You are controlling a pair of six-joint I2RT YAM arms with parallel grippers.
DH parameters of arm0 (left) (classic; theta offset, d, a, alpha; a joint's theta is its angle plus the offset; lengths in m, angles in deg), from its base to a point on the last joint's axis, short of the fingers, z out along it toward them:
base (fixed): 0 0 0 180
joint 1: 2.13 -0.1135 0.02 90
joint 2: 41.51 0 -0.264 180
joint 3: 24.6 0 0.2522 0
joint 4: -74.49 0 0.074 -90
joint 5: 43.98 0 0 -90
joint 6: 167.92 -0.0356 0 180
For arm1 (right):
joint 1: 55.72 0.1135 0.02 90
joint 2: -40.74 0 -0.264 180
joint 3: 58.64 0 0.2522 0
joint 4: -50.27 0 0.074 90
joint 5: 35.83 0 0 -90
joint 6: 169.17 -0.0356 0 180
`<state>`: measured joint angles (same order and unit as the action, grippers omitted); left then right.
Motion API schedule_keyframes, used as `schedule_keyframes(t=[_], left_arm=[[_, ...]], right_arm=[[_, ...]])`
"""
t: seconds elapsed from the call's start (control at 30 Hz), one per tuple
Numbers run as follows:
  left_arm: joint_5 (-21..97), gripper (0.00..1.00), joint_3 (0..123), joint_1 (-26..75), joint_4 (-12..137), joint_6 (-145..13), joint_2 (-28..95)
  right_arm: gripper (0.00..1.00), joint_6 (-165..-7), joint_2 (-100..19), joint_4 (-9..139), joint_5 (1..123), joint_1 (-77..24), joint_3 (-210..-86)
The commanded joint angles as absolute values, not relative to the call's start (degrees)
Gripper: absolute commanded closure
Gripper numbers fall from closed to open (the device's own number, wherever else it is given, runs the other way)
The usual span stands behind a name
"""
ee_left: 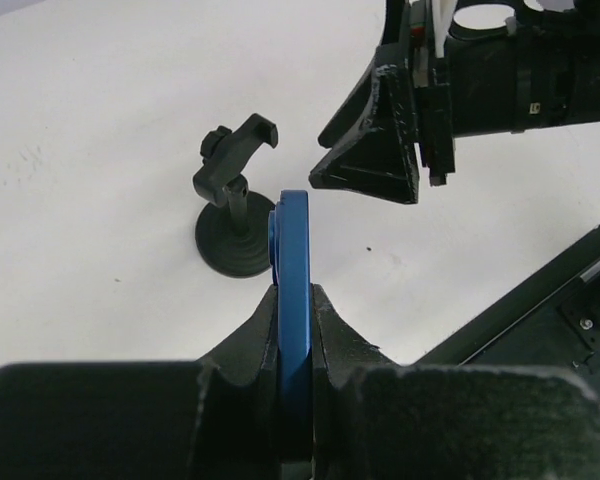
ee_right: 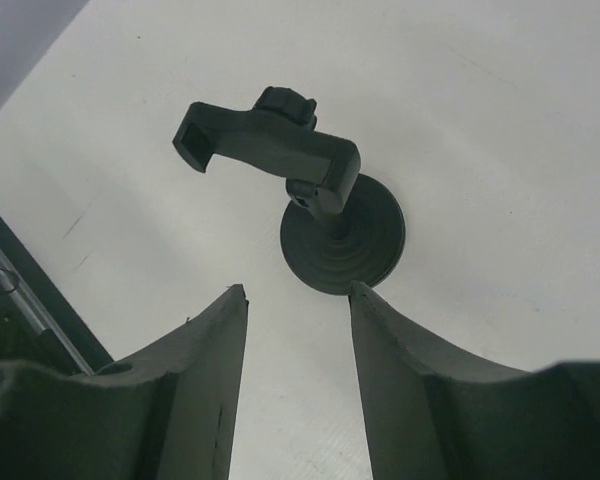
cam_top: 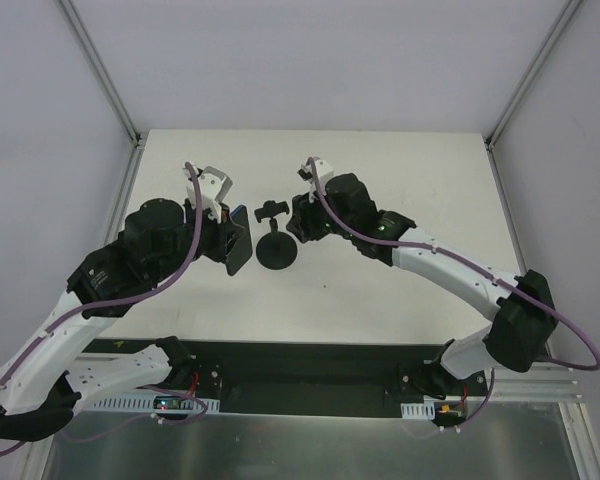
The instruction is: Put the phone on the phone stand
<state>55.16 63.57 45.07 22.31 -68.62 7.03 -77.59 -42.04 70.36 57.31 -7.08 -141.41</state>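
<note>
The left gripper (ee_left: 295, 300) is clamped on the phone (ee_left: 294, 240) and holds it on edge, blue rim toward the wrist camera, just beside the phone stand (ee_left: 236, 205) but not touching it. The stand sits upright on its round base on the white table (cam_top: 400, 290) — between the two arms. The right gripper (ee_right: 296, 292) hovers near its other side, fingers apart, gripping nothing.

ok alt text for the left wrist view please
The left gripper holds the blue-edged phone edge-on between its fingers over a white table. Beyond it stands the black phone stand, its holder empty, with the right gripper at upper right.
</note>
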Motion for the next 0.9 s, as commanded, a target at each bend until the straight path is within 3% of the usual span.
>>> schedule_keyframes(t=[0.0,0.13,0.3,0.73,0.87], left_arm=[[56.57,1.00,62.20,45.07,24.07,-68.79,5.52],[57.00,1.00,59.74,45.07,24.43,-68.69,4.64],[55.25,1.00,57.63,45.07,24.95,-69.40,3.76],[53.67,1.00,55.95,44.98,29.52,-69.66,2.18],[53.05,1.00,56.13,44.98,29.96,-69.49,2.79]], right_arm=[[0.54,-73.11,-45.30,71.07,54.52,-6.86,-148.07],[0.56,-73.37,-49.16,71.07,54.26,-6.86,-150.80],[0.66,-73.72,-51.63,72.21,48.99,-6.86,-153.70],[0.71,-71.70,-54.88,72.30,53.20,-6.94,-156.07],[0.81,-71.00,-55.24,72.03,53.20,-7.03,-156.51]])
